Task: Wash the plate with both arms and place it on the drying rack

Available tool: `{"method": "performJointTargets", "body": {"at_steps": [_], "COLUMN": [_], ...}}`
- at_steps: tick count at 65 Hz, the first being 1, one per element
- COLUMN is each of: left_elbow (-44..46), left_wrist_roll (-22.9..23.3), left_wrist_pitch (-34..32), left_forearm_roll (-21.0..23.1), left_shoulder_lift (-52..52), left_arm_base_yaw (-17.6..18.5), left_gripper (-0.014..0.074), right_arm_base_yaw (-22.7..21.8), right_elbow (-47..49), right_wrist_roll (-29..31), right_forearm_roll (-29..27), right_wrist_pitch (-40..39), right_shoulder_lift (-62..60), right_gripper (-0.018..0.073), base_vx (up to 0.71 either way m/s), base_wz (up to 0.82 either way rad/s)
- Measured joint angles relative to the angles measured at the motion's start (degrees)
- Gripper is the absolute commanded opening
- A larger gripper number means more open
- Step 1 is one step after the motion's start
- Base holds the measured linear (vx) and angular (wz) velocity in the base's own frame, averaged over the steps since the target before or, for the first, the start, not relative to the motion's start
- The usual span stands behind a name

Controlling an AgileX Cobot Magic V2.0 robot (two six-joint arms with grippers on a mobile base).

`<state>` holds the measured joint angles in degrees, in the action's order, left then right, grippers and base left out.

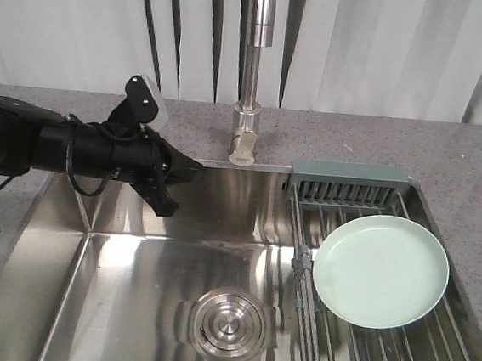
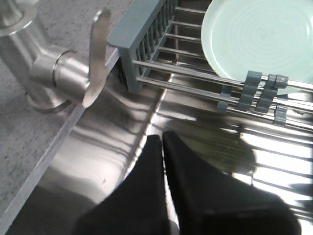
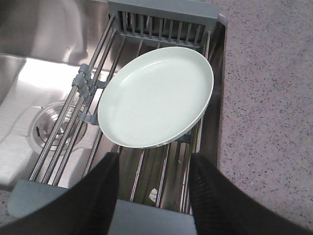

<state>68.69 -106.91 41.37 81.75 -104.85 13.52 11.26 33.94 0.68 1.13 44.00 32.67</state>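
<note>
The pale mint-green plate (image 1: 381, 270) (image 2: 259, 39) (image 3: 156, 95) lies face up on the rods of the drying rack (image 1: 348, 175) (image 2: 146, 44) (image 3: 63, 142), which spans the right side of the sink. My left gripper (image 1: 192, 173) (image 2: 161, 138) hangs over the sink's back left part, near the tap. It is shut with nothing in it, well left of the plate. In the right wrist view my right gripper (image 3: 154, 162) is open over the rack's near end. Its fingertips (image 3: 110, 164) stop just short of the plate's near rim and touch nothing.
The steel tap (image 1: 252, 79) with its lever (image 2: 98, 58) stands on the speckled counter (image 1: 465, 159) behind the sink. A round steel drain (image 1: 229, 323) sits in the sink floor (image 1: 130, 272). Counter (image 3: 269, 122) runs along the rack's right side.
</note>
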Motion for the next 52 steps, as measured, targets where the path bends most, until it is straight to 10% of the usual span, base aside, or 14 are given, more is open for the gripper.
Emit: {"method": "performJointTargets", "body": {"at_steps": [17,52], "left_elbow": [0.6,14.5], "left_wrist_roll": [-11.1,-12.1], "left_wrist_pitch": [0.2,0.9], "left_forearm_roll": [9.1,10.3], "left_shoulder_lift": [-3.7,-14.3], "left_arm_base_yaw": [2.8,6.8], "left_gripper": [-0.0008,-0.0008], "right_arm_base_yaw": [0.0,0.0], "right_elbow": [0.0,0.0], "right_wrist_roll": [0.0,0.0], "right_forearm_roll": [0.0,0.0], "right_wrist_pitch": [0.0,0.0], "right_shoulder_lift": [0.0,0.0], "right_gripper": [0.0329,0.0329], "base_vx": [0.0,0.0], "base_wz": [0.0,0.0]}}
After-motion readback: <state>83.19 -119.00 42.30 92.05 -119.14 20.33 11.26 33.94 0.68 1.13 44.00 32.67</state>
